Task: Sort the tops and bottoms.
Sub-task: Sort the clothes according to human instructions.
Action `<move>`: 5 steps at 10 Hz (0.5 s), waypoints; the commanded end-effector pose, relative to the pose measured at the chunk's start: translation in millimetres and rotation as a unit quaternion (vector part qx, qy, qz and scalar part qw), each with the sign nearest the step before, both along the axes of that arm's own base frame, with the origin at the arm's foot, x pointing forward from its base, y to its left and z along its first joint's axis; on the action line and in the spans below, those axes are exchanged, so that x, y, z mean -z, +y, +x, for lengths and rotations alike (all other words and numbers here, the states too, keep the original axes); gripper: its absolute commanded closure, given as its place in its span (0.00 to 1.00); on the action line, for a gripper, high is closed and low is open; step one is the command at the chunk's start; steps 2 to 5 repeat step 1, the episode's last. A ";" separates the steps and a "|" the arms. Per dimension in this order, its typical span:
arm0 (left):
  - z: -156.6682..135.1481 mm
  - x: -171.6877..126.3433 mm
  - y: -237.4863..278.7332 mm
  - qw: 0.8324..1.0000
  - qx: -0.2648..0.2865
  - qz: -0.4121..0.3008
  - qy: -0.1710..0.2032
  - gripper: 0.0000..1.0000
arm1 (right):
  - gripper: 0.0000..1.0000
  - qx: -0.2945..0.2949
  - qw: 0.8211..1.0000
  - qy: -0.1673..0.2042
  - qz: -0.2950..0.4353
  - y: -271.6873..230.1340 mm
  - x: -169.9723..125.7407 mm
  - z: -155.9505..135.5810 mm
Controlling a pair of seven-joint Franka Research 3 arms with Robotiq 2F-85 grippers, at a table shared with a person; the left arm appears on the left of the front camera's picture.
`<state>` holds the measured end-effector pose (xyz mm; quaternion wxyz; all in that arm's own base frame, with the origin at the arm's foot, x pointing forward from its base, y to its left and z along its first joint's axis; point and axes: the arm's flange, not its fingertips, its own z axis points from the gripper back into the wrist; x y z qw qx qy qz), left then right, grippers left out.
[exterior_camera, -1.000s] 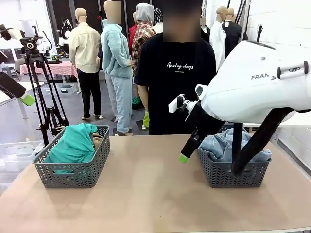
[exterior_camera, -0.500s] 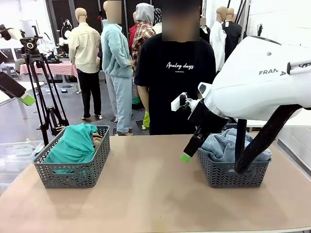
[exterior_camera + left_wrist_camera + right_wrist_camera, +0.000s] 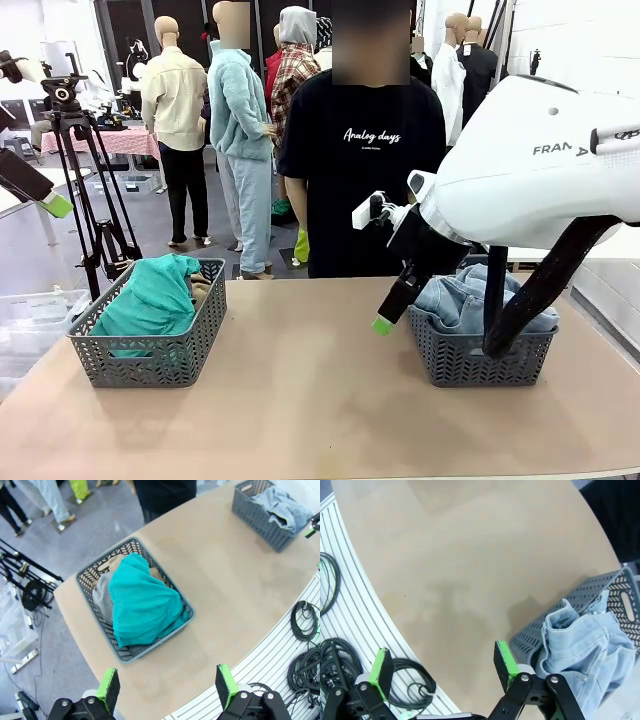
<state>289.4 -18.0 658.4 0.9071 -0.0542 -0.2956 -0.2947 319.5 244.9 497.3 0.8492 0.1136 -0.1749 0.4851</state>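
Observation:
The tops lie heaped in the left grey basket [image 3: 150,362]: a teal top [image 3: 145,605] over a heather grey one [image 3: 102,596], with a bit of tan one [image 3: 156,573] at the edge. The bottoms, light blue jeans [image 3: 462,300], fill the right basket [image 3: 470,360]. My left gripper [image 3: 167,685] hangs open high above the left basket and the table's near edge. My right gripper [image 3: 443,664] is open over bare table, just left of the jeans [image 3: 585,650] and their basket [image 3: 555,620]; its green fingertip [image 3: 382,325] shows beside that basket.
A person in a black T-shirt [image 3: 360,170] stands at the table's far edge, between the baskets. The tan tabletop [image 3: 300,400] lies bare between the baskets. Cables [image 3: 405,685] lie on the slatted rail below the near edge. A tripod [image 3: 85,180] stands off the left side.
My right arm has shifted slightly up and to the right, then held still. Both baskets and the clothes are unmoved.

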 end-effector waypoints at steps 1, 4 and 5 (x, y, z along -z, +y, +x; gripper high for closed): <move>0.1 -0.9 1.5 1.000 -0.002 0.001 -0.001 0.00 | 0.00 0.005 1.000 0.000 -0.008 -2.6 2.2 -2.2; 0.1 -0.9 1.5 1.000 -0.002 0.001 -0.001 0.00 | 0.00 0.005 1.000 0.000 -0.008 -2.6 2.2 -2.2; 0.1 -0.9 1.5 1.000 -0.002 0.001 -0.001 0.00 | 0.00 0.005 1.000 0.000 -0.008 -2.6 2.2 -2.2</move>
